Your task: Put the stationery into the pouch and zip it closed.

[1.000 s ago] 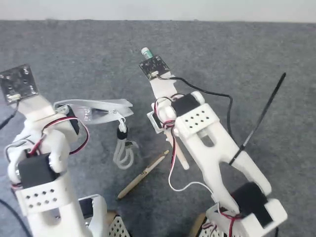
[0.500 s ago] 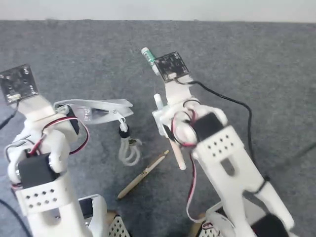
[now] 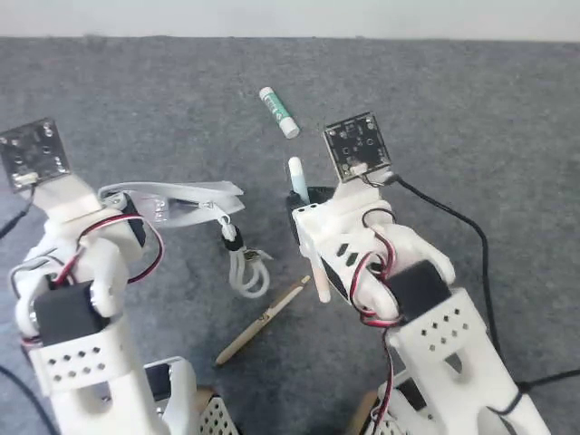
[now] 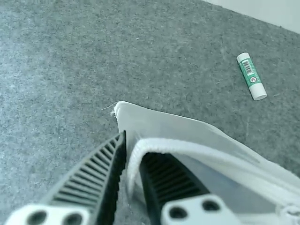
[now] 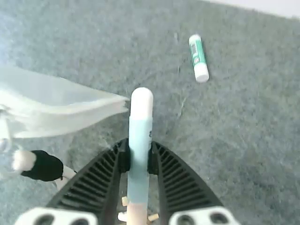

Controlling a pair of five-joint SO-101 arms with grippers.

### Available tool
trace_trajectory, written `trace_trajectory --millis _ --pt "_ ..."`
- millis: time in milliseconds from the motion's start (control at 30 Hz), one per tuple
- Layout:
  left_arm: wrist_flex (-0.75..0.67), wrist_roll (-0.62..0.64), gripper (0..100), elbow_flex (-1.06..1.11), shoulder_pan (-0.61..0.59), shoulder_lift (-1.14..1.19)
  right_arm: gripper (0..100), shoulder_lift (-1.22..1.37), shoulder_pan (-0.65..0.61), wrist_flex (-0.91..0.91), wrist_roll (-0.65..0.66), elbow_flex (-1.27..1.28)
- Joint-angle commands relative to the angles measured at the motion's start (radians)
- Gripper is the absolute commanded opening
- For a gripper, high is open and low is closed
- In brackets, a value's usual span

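Note:
My left gripper (image 4: 125,140) is shut on the rim of the white translucent pouch (image 4: 197,140), holding it a little above the carpet at the left (image 3: 186,198). Its zip cord with a black bead (image 3: 232,243) hangs down from the pouch's end. My right gripper (image 5: 139,146) is shut on a light-blue and white pen (image 5: 140,126), held upright just right of the pouch's free end (image 3: 297,177). A green and white glue stick (image 3: 278,111) lies on the carpet farther back. A wooden pencil (image 3: 263,320) lies between the two arms.
Grey carpet (image 3: 471,109) covers the whole table. The right arm's black cable (image 3: 467,227) trails off to the right. Both arm bases stand at the near edge.
The right arm has risen with the pen in its fingers, uncovering the glue stick. The pouch's cord loop has shifted slightly right. The left arm has kept still.

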Motion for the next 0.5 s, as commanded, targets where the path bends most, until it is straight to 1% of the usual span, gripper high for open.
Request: trace_trajectory --millis 0,133,467 --pt "-0.046 -0.008 1 -0.01 0.008 -0.038 0.6 -0.062 -0.041 -0.028 -0.014 -0.012" --pt "-0.044 -0.008 1 -0.012 0.009 -0.038 0.6 -0.124 -0.076 -0.039 -0.014 -0.014" --pt "-0.041 -0.006 1 -0.01 0.009 -0.038 0.6 -0.263 -0.085 -0.242 -0.014 -0.009"
